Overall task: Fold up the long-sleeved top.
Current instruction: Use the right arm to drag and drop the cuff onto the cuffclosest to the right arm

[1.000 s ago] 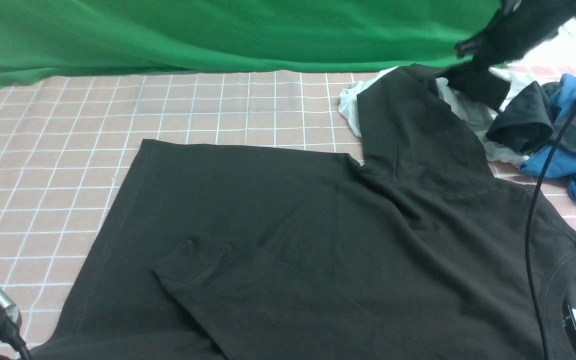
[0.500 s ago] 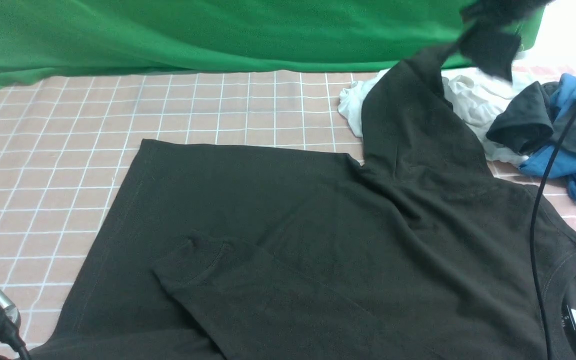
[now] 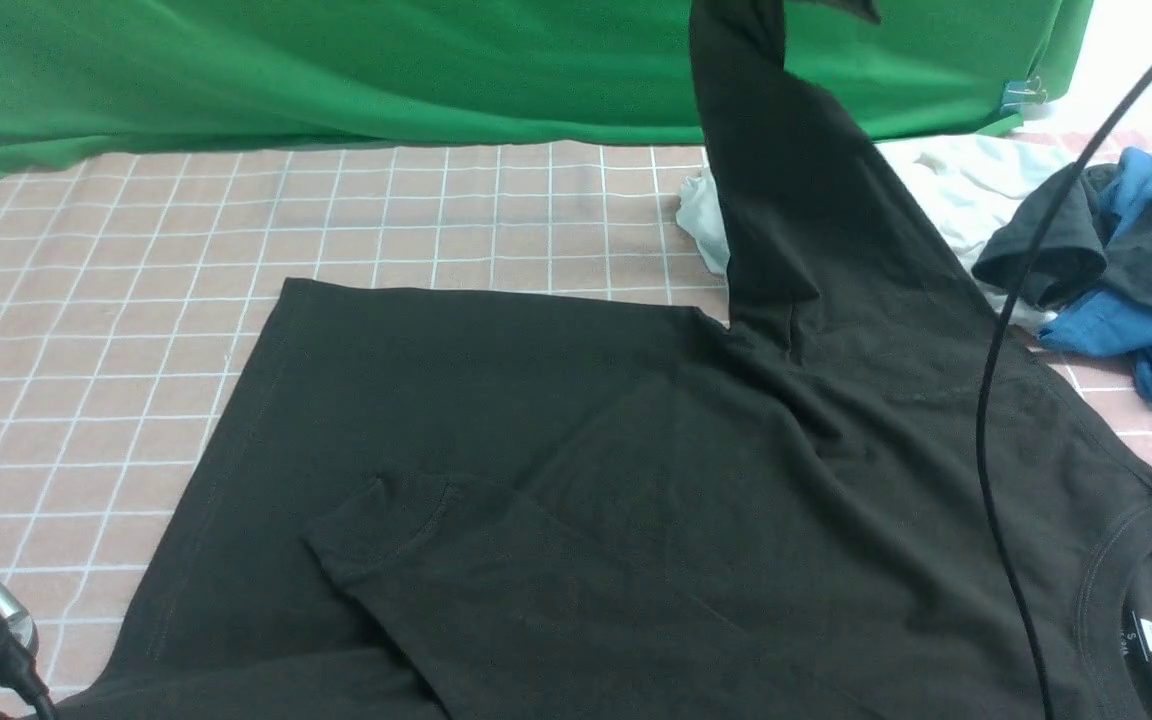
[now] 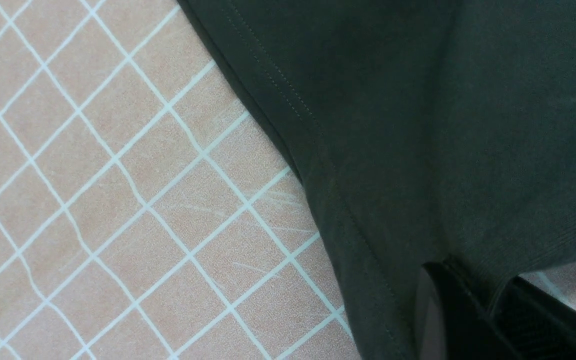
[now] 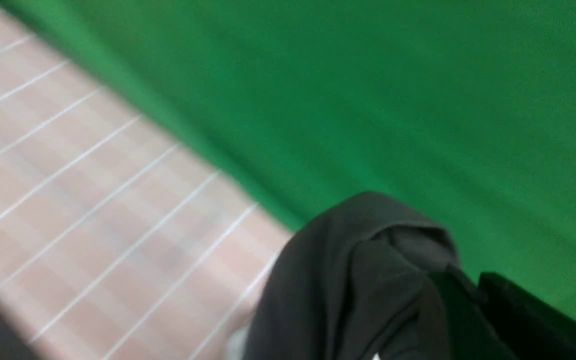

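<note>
Risk: sleeve [image 3: 796,180], raised at 1 o'clock in clenched right pincer [image 5: 470,284], may slip or drag top [image 3: 586,420] askew; left pincer [image 4: 483,295] grips its edge.

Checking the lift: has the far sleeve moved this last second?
Yes: the sleeve rose and swung left, off the white garment, across the green backdrop.

A staged lab bench — green backdrop cloth [image 3: 436,70] behind a gridded tablecloth [image 3: 86,350].

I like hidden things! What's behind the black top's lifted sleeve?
Behind the raised sleeve of the long-sleeved top, a white garment pokes out on both sides, with green cloth beyond. Its middle is covered.
</note>
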Robot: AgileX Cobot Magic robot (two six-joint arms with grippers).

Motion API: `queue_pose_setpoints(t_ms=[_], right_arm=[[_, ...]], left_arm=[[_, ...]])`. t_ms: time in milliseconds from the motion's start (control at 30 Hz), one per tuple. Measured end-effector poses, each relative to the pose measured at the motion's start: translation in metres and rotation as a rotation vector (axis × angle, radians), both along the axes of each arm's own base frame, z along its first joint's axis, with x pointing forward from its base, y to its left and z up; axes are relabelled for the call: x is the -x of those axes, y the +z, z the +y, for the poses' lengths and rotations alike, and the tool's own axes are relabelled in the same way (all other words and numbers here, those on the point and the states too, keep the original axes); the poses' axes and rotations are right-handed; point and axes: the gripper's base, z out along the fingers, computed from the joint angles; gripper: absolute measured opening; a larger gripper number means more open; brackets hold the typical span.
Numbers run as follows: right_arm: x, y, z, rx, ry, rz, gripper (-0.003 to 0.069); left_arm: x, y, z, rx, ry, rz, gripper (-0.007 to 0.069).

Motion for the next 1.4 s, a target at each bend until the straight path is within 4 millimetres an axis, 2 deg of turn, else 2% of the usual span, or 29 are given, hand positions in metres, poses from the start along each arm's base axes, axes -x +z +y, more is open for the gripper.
queue_pose_setpoints(t_ms=[267, 367, 400, 467, 500, 567, 600, 667, 733, 800, 833, 933, 1000, 1033, 1067, 1133, 1200, 1300, 1400], right_arm=[[0.022, 0.009, 0.031, -0.013, 0.05, 0.066, 0.0062], [0.038, 0.016, 0.041, -0.01, 0.069, 0.103, 0.0062], [0.039, 0.016, 0.042, -0.009, 0.071, 0.106, 0.0062], [0.058, 0.012, 0.049, 0.027, 0.108, 0.174, 0.0062], [0.059, 0.011, 0.05, 0.029, 0.111, 0.18, 0.0062], [0.082, -0.003, 0.06, 0.099, 0.186, 0.25, 0.0062], [0.083, -0.009, 0.062, 0.108, 0.196, 0.266, 0.0062], [0.101, -0.029, 0.074, 0.156, 0.26, 0.314, 0.0062], [0.108, -0.036, 0.079, 0.172, 0.285, 0.326, 0.0062], [0.125, -0.056, 0.09, 0.227, 0.361, 0.37, 0.0062], [0.126, -0.056, 0.091, 0.23, 0.367, 0.371, 0.0062], [0.143, -0.073, 0.104, 0.29, 0.457, 0.412, 0.0071], [0.156, -0.083, 0.112, 0.334, 0.521, 0.456, 0.0127], [0.157, -0.084, 0.113, 0.337, 0.526, 0.457, 0.0127], [0.163, -0.087, 0.117, 0.352, 0.548, 0.48, 0.0172], [0.177, -0.091, 0.126, 0.374, 0.588, 0.507, 0.0313], [0.187, -0.09, 0.129, 0.377, 0.602, 0.515, 0.0392], [0.199, -0.083, 0.127, 0.352, 0.562, 0.537, 0.0429], [0.205, -0.074, 0.119, 0.32, 0.503, 0.547, 0.0419]], left_arm=[[0.0, 0.0, 0.0, -0.005, 0.0, 0.0, 0.0037], [0.0, 0.0, 0.0, -0.005, 0.0, 0.0, 0.0037], [0.0, 0.0, 0.0, -0.005, 0.0, 0.0, 0.0037], [0.0, 0.0, 0.0, -0.005, 0.0, 0.0, 0.0037], [0.0, 0.0, 0.0, -0.005, 0.0, 0.0, 0.0037], [0.0, 0.0, 0.0, -0.006, 0.0, 0.0, 0.0037], [0.0, 0.0, 0.0, -0.006, 0.0, 0.0, 0.0037], [0.0, 0.0, 0.0, -0.006, 0.0, 0.0, 0.0037], [0.0, 0.0, 0.0, -0.006, 0.0, 0.0, 0.0037], [0.0, 0.0, 0.0, -0.006, 0.0, 0.0, 0.0037], [0.0, 0.0, 0.0, -0.006, 0.0, 0.0, 0.0037], [0.0, 0.0, 0.0, -0.002, 0.001, 0.0, 0.0037], [0.0, 0.0, 0.0, 0.003, 0.002, 0.0, 0.0037], [0.0, 0.0, 0.0, 0.003, 0.003, 0.0, 0.0037], [0.0, 0.0, 0.0, 0.004, 0.002, 0.0, 0.0037], [0.0, 0.0, -0.001, 0.016, 0.002, 0.001, 0.0037], [0.0, 0.0, -0.001, 0.016, 0.002, 0.001, 0.0037], [0.0, 0.0, -0.001, 0.016, 0.002, 0.001, 0.0037], [0.0, 0.0, -0.002, 0.025, 0.002, 0.001, 0.0037]])
